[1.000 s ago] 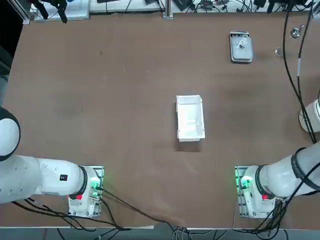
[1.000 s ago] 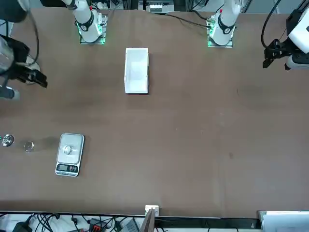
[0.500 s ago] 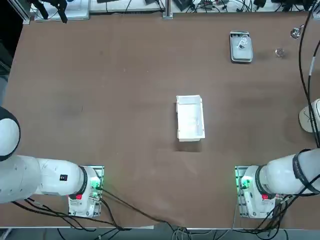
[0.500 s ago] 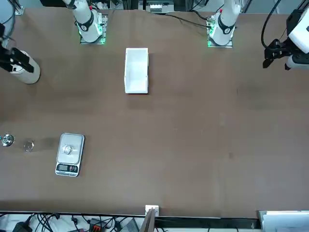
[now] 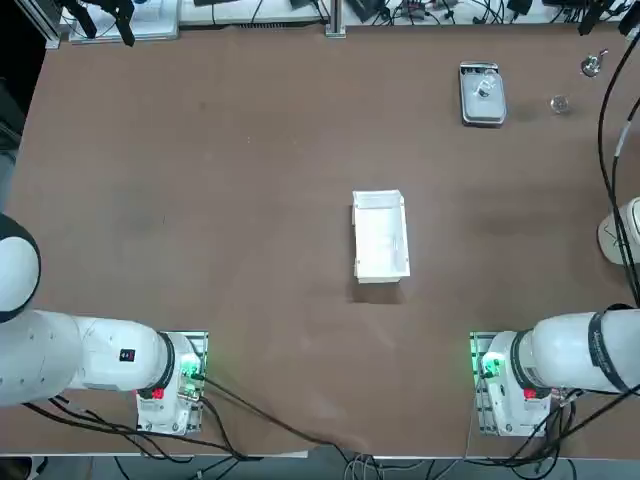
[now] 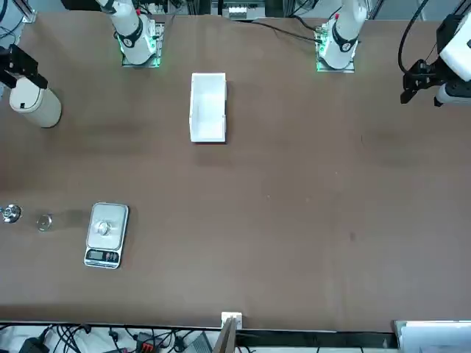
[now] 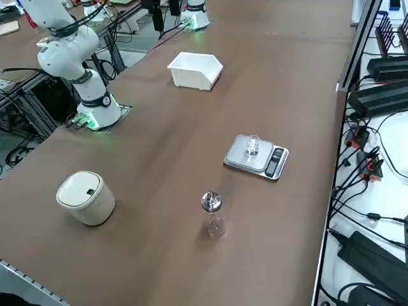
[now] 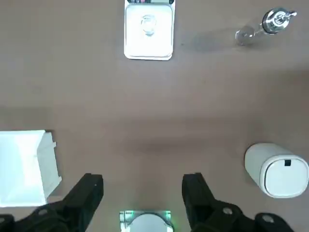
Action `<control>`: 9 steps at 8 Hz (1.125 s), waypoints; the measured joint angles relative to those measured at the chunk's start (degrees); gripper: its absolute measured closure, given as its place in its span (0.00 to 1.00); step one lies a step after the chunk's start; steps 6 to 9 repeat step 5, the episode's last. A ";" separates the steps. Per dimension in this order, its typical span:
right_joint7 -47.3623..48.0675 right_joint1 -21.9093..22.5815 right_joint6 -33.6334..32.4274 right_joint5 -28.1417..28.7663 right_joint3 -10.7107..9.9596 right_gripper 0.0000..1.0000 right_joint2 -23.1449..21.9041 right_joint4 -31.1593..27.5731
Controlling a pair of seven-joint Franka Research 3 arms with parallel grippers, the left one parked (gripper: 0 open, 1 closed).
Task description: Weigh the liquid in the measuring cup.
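Right wrist view | right gripper (image 8: 141, 191) jaws wide, empty | measuring cup (image 8: 147, 22) sits on scale (image 8: 148, 48) at twelve o'clock | you keep clear, read display.

I see the measuring cup (image 5: 484, 88), a tiny, colourless, transparent cup with a glinting rim. It stands on the silver platform of a small rectangular digital scale (image 5: 482, 110), roughly at the platform's middle. In the right side view the cup (image 7: 252, 148) looks upright, mouth up, with nothing touching it. It is so small and clear that I cannot tell how much liquid is in it. The scale with the cup sits on the brown table (image 5: 250, 200), at the far edge from the arm bases and towards the robot's right.
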 joint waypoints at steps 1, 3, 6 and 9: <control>0.33 0.27 1.39 0.00 0.03 0.00 -1.53 -1.93; 0.65 0.95 2.33 -0.01 0.37 0.00 -2.56 -2.93; 1.40 4.09 2.70 -0.97 0.49 0.00 -2.57 -3.10; 1.40 4.09 2.70 -0.97 0.49 0.00 -2.57 -3.10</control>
